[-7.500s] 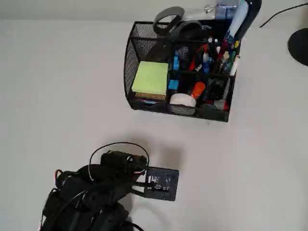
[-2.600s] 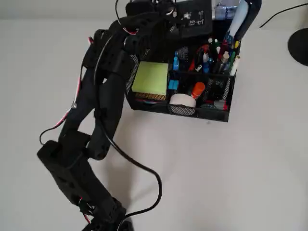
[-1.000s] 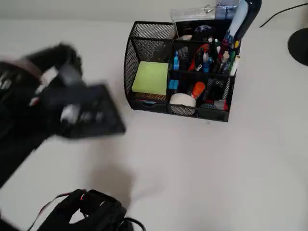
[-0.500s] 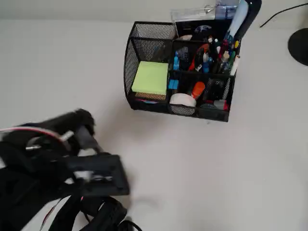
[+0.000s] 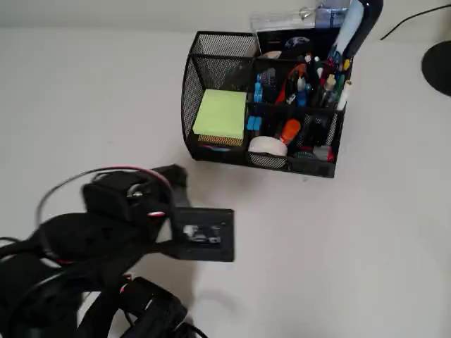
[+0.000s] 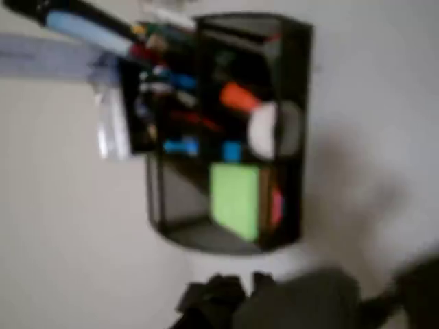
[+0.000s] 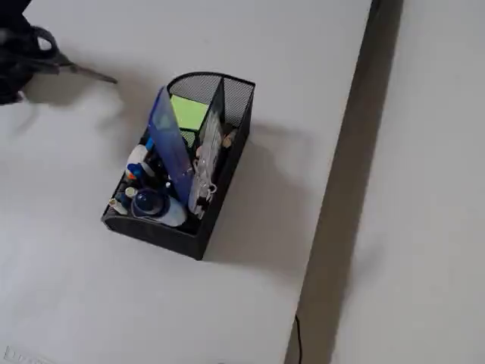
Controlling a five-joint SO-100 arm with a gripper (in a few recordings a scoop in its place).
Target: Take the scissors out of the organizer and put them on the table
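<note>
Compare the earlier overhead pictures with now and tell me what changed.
The scissors have left the organizer: the gripper took them and carried them off toward the arm's side, where it holds them, blades pointing toward the organizer. The organizer, its green pad and pens stayed put.

Black wire-mesh organizer point(image 5: 211, 67), smooth matt table point(image 5: 366, 246)

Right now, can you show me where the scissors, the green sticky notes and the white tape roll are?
scissors point(image 7: 76, 70): fixed view, on the silver blades.
green sticky notes point(image 5: 220, 114): overhead view, middle of the top sheet.
white tape roll point(image 5: 268, 146): overhead view, on its rounded top edge.
</note>
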